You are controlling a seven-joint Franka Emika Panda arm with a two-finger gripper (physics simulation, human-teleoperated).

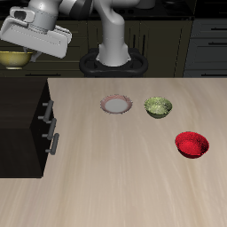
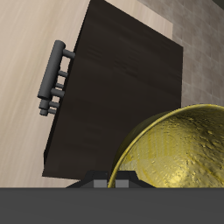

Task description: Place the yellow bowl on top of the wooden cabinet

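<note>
While it hangs in the air above the wooden cabinet point(image 1: 22, 120), the yellow bowl point(image 1: 14, 59) shows only partly in the exterior view, at the far edge of the picture beside the pale body of the gripper point(image 1: 19, 55), and it does not touch the cabinet's top. In the wrist view the yellow bowl point(image 2: 179, 150) fills much of the frame close to the camera, its shiny mottled hollow turned toward the lens and its rim just in front of the gripper point(image 2: 118, 181), whose dark fingers are clamped on that rim. Past the bowl in that view lies the flat dark top of the wooden cabinet point(image 2: 114, 87), with the dark grey bar handles point(image 2: 54, 77) jutting from its front over the light table. In the exterior view the cabinet sits low on the table point(image 1: 133, 177), its three drawer fronts with the handles point(image 1: 50, 126) facing the open tabletop. Farther out on the table, well apart from the cabinet, stands a small plate point(image 1: 117, 105) with a reddish rim; just beside it is the olive-green bowl point(image 1: 158, 107), and nearer the table's front edge, apart from both, the red bowl point(image 1: 191, 144). The robot's base point(image 1: 113, 60) stands at the far edge of the table.
</note>
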